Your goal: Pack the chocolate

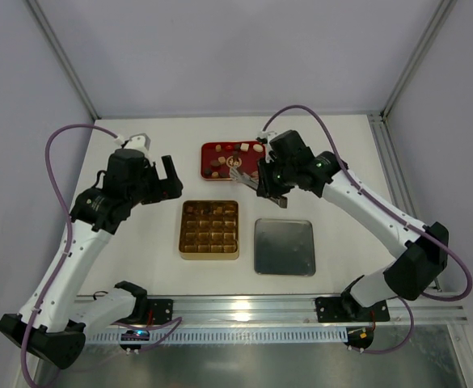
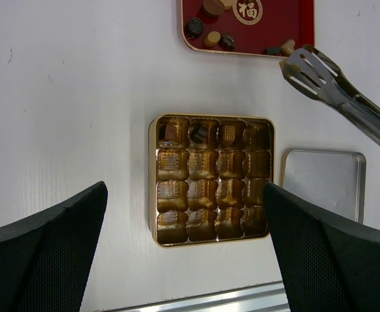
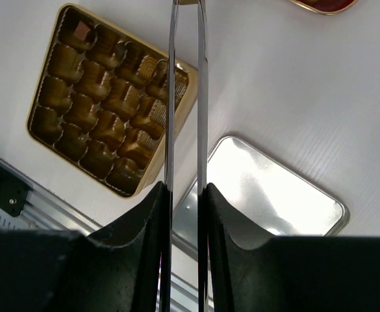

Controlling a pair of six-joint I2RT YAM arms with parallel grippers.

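The left gripper (image 1: 168, 174) is spread wide open with nothing held, hung over the table (image 1: 147, 242) just left of the gold box (image 2: 212, 179). Three pieces of chocolate (image 2: 199, 132) are parked in the box's far row, and the rest are scattered in the red tray (image 1: 205, 149) behind it. The tongs (image 2: 319, 77) are clamped tight in the right gripper (image 3: 184, 190), tips held at the tray's near edge. A silver lid (image 1: 285, 246) is laid right of the box.

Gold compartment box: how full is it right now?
Nearly empty. The left wrist view shows the gold box holding chocolate pieces in only three top-row cells; the other compartments look bare.
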